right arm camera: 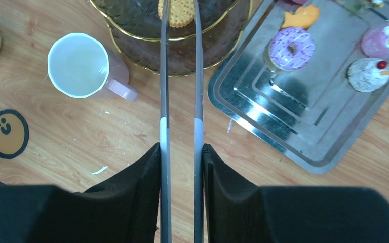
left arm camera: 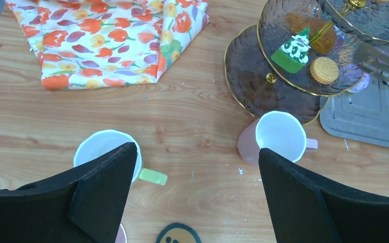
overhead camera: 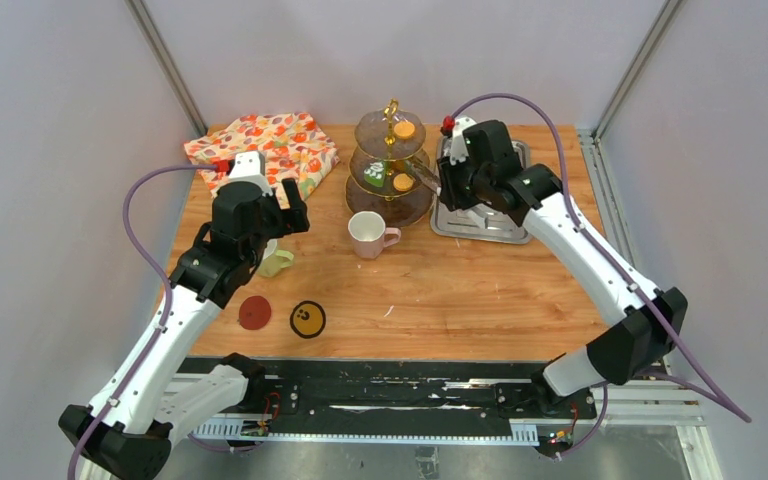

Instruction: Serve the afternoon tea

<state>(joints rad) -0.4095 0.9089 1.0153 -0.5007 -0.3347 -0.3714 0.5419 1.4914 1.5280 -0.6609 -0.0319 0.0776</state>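
The brown-glass three-tier stand (overhead camera: 392,170) holds an orange biscuit (overhead camera: 404,130) on its top tier, and a green cake (overhead camera: 373,178) and a second biscuit (overhead camera: 403,183) on its middle tier. My right gripper (right arm camera: 181,147) is shut on the metal tongs (right arm camera: 164,91). Their two arms reach over the stand and flank the biscuit (right arm camera: 180,12); their tips are cut off at the frame edge. My left gripper (left arm camera: 196,150) hangs open over bare wood between the yellow-green mug (left arm camera: 101,147) and the pink mug (left arm camera: 278,134). A purple doughnut (right arm camera: 292,48) and a cherry cupcake (right arm camera: 367,74) lie on the tray.
The steel tray (right arm camera: 283,126) lies right of the stand, with a pink pastry (right arm camera: 384,39) and an orange biscuit (right arm camera: 300,17) on it. A flowered cloth (overhead camera: 265,150) lies at the back left. A red coaster (overhead camera: 254,312) and a smiley coaster (overhead camera: 308,319) sit near the front.
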